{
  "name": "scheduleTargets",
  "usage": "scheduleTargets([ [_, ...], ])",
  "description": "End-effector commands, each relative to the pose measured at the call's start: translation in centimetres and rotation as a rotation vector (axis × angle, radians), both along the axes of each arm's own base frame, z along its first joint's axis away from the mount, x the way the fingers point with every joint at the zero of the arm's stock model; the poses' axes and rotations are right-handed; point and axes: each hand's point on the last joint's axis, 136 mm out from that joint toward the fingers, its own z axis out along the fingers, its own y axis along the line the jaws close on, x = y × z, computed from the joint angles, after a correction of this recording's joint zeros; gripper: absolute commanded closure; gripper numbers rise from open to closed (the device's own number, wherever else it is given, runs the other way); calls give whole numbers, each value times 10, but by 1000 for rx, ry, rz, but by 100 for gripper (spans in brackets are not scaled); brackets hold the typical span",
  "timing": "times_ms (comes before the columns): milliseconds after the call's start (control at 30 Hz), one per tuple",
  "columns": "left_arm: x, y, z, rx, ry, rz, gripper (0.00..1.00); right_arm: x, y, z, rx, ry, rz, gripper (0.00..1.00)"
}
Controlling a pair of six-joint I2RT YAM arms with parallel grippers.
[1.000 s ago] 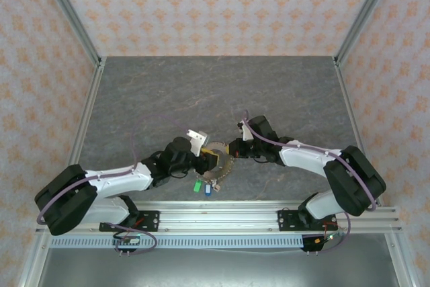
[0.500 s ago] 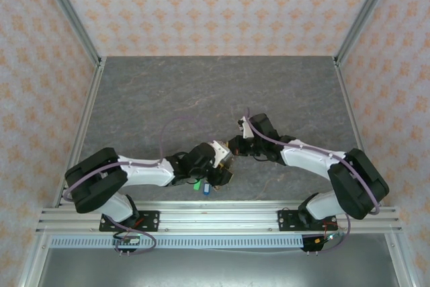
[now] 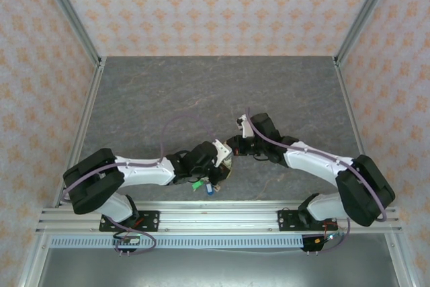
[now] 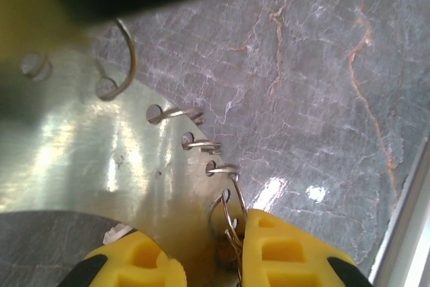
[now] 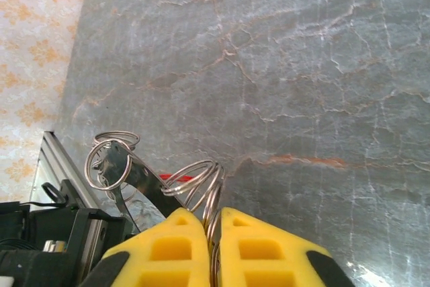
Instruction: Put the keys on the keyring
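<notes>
White-black arms (image 3: pixel 144 174), purple cables (image 3: pixel 168 131), yellow pincer pads (image 5: pixel 181 247).

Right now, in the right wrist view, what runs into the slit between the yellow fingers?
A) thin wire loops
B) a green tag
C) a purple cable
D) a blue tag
A: thin wire loops run down into the narrow slit between the two yellow fingers.

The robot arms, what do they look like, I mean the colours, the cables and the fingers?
The left arm and the right arm both have white link shells with bulky black joints, and a purple cable runs along each. The left gripper and the right gripper carry blocky yellow fingers with rectangular recesses moulded in. No markings are legible.
</notes>
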Motion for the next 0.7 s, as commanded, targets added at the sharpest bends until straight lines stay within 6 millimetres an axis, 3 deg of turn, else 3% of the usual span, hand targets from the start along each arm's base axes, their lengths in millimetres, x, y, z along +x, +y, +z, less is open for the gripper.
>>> scheduleTargets([
  [0, 10, 13, 22, -2, -96, 63, 98, 22, -24, 8, -80, -76, -153, 86],
  [133, 11, 28, 41, -65, -119, 99, 98, 26, -43, 11, -124, -151, -224, 78],
  [267, 13, 45, 54, -134, -110, 133, 97, 20, -49, 12, -124, -209, -205, 76],
  [467, 15, 72, 70, -209, -123, 195, 96, -2, -32, 4, -90, -194, -47, 76],
  [667, 13, 83, 85, -292, -123, 205, 96, -35, -16, -29, -230, -188, 142, 76],
])
